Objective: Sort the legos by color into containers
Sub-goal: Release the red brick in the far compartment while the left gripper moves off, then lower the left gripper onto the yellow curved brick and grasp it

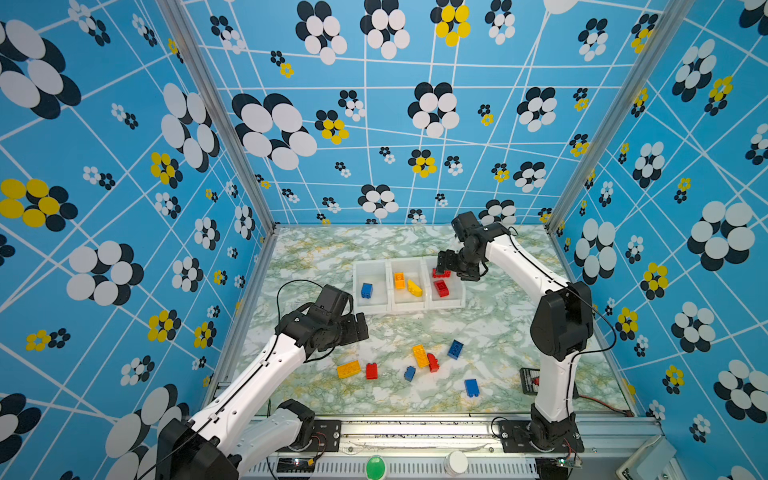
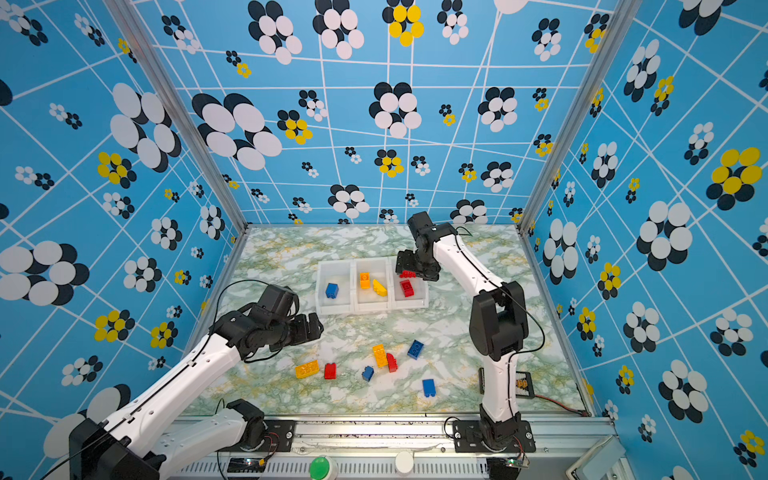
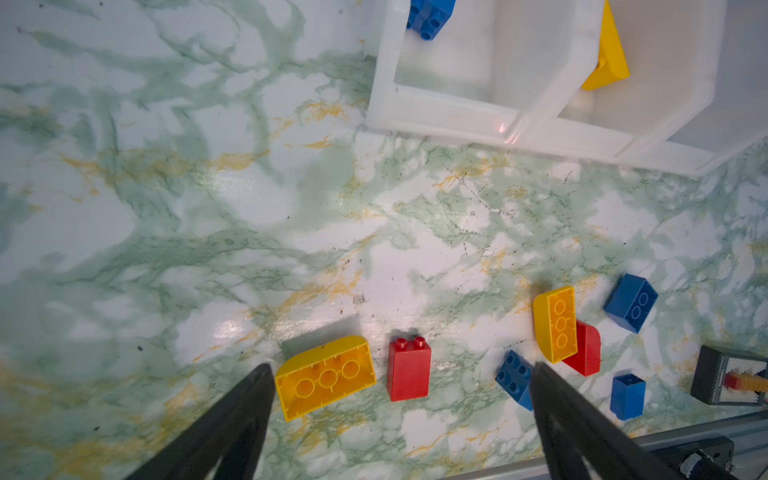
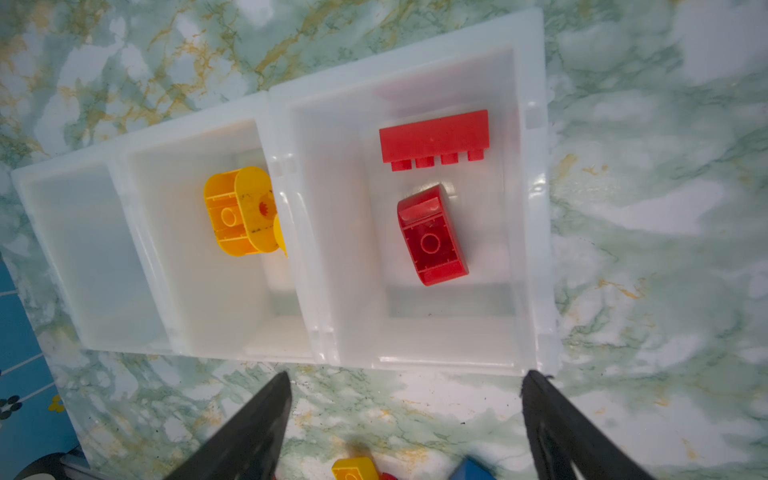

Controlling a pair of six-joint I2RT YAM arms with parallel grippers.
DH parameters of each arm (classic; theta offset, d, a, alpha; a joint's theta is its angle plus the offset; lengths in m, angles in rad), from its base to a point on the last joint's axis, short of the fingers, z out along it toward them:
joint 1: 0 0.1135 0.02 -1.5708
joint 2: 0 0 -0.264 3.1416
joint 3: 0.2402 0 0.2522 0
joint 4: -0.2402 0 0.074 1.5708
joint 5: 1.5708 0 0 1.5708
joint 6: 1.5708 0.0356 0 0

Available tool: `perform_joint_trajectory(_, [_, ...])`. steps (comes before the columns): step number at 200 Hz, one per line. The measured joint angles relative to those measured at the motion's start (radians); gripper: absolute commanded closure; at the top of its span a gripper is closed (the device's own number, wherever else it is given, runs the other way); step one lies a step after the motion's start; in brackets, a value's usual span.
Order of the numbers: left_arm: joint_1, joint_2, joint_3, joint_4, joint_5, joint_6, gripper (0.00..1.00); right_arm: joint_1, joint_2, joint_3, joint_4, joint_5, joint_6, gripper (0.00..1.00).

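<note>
Three joined white containers (image 1: 374, 308) stand at mid-table. The left one holds a blue lego (image 1: 366, 289), the middle one two yellow legos (image 1: 400, 280), the right one two red legos (image 4: 434, 141) (image 4: 432, 237). My right gripper (image 1: 446, 266) hovers over the right bin's far end, open and empty (image 4: 405, 382). Several loose legos lie nearer the front: a yellow one (image 3: 326, 376), a red one (image 3: 408, 370), a small blue one (image 3: 513, 376), a yellow one (image 3: 557, 324) leaning on a red one (image 3: 588, 349), and two blue ones (image 1: 456, 349) (image 1: 471, 387). My left gripper (image 1: 359, 328) is open and empty above them (image 3: 401, 370).
A black flat tray (image 1: 530, 380) lies at the front right beside the right arm's base. Patterned walls close in the marble table on three sides, and a metal rail (image 1: 415, 428) runs along the front.
</note>
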Motion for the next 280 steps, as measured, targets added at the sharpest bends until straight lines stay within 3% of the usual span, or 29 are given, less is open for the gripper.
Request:
perform_joint_trajectory(61, [-0.075,-0.015,-0.057,-0.083,0.003,-0.014,0.09,0.008,-0.07,-0.129,0.021,-0.011,0.005,0.11])
perform_joint_trajectory(114, [-0.086,-0.009,-0.133,-0.088,0.013,-0.128,0.08,0.016,-0.138,-0.177,0.027,-0.011,0.02,0.11])
perform_joint_trajectory(183, [-0.09,0.093,-0.138,-0.071,0.009,-0.208,0.07,0.021,-0.171,-0.236,0.038,-0.01,0.024,0.1])
perform_joint_trajectory(280, [-0.09,0.217,-0.14,-0.027,0.005,-0.224,0.09,0.031,-0.187,-0.262,0.037,-0.005,0.039,0.1])
